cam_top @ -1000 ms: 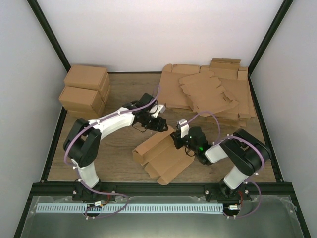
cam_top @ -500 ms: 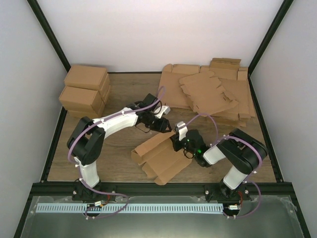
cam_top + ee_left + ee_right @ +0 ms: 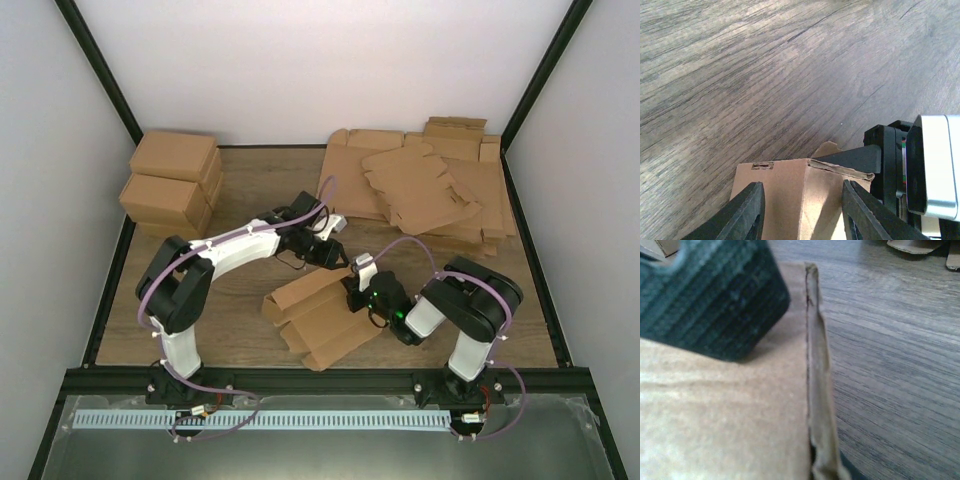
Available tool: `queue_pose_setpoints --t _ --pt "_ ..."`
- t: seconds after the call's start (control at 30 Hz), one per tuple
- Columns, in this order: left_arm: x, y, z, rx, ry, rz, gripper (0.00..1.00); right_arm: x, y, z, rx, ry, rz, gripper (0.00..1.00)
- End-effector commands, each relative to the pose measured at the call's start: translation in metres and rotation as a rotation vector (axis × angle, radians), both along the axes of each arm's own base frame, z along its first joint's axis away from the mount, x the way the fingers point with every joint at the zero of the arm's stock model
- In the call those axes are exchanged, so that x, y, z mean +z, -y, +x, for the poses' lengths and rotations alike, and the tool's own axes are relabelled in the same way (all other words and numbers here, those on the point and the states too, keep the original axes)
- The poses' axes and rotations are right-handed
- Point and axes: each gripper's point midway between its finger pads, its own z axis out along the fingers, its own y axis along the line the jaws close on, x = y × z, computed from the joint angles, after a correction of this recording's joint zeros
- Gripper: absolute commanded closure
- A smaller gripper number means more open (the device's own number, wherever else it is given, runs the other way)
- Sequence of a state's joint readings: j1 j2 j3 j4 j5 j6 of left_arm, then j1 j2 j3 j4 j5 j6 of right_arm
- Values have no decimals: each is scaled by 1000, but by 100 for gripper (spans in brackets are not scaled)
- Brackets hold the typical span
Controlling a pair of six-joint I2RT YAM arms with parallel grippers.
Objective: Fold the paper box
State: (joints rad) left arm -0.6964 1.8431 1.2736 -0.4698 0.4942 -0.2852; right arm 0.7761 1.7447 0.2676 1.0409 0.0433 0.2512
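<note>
- The paper box [image 3: 320, 318] lies on the wooden table [image 3: 250, 190], near the front edge and between the two arms.
- The box is only part folded. Some of its walls stand up and the rest lies flat on the wood.
- The left gripper [image 3: 338, 258] comes down at the far end of the box.
- Its fingers [image 3: 747, 215] are about half open. One is on each side of a standing wall of the box, with a folded corner between them. I cannot tell if they press on the cardboard.
- The right gripper [image 3: 356, 290] is at the right side of the box, just beside the left gripper.
- It is squeezed almost all the way together and pinches a thin flap at the edge of the box.
- In the right wrist view, its dark finger [image 3: 715, 295] lies flat on top of the cardboard, right by the folded edge.
- A pile of flat cardboard blanks [image 3: 430, 190] lies in the far right corner of the table, well apart from the box.
- Some folded brown cartons [image 3: 170, 180] are stacked in the far left corner.
</note>
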Motion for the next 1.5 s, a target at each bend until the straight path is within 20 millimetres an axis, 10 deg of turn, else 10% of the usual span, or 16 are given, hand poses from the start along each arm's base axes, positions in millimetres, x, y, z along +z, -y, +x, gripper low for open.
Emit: queue_pose_setpoints --t 0.0,0.33,0.57,1.13,1.47 --pt "-20 -11 -12 4 -19 65 55 6 -4 10 -57 37 11 96" --pt "-20 -16 -18 14 -31 78 53 19 -1 21 -104 87 16 98" --pt "4 -15 -17 42 1 20 26 25 -5 18 -78 92 26 86" --pt "14 -13 -36 13 -48 -65 26 27 -12 17 -56 97 14 99" --pt "143 -73 2 273 307 -50 0 36 -3 22 -141 51 37 99"
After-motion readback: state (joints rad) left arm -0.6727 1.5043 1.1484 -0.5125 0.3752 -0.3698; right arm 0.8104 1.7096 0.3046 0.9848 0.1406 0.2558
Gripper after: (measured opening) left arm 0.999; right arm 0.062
